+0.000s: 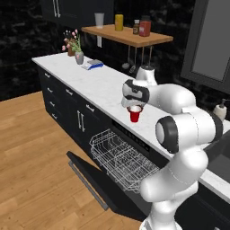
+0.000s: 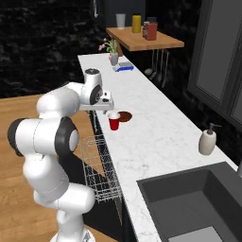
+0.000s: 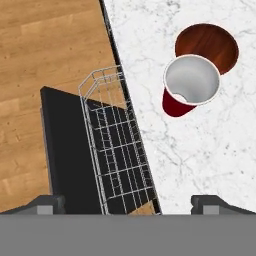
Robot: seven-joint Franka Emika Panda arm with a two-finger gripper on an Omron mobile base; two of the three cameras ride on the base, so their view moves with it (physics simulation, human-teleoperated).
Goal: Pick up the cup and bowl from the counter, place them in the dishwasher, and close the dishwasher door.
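The red cup (image 3: 190, 87) stands upright on the white marble counter (image 3: 210, 150), close to its front edge. Right behind it, touching or nearly so, lies the reddish-brown bowl (image 3: 210, 42). In the right base view the cup (image 2: 114, 121) and bowl (image 2: 125, 116) sit side by side. My gripper (image 3: 129, 205) hovers above the counter edge, open and empty, with the cup ahead and to one side of its fingertips (image 3: 210, 202). The left base view has the gripper (image 1: 134, 105) just over the cup (image 1: 134, 115). The dishwasher door (image 1: 96, 179) lies folded down with the white wire rack (image 1: 121, 161) pulled out over it.
A wooden shelf (image 1: 128, 35) at the back carries a tumbler and jars. A vase of flowers (image 1: 77, 53) and a blue-white item (image 1: 92, 64) stand on the far counter. A soap dispenser (image 2: 207, 141) and dark sink (image 2: 189, 198) lie to the right. Wooden floor (image 1: 31, 148) spreads left.
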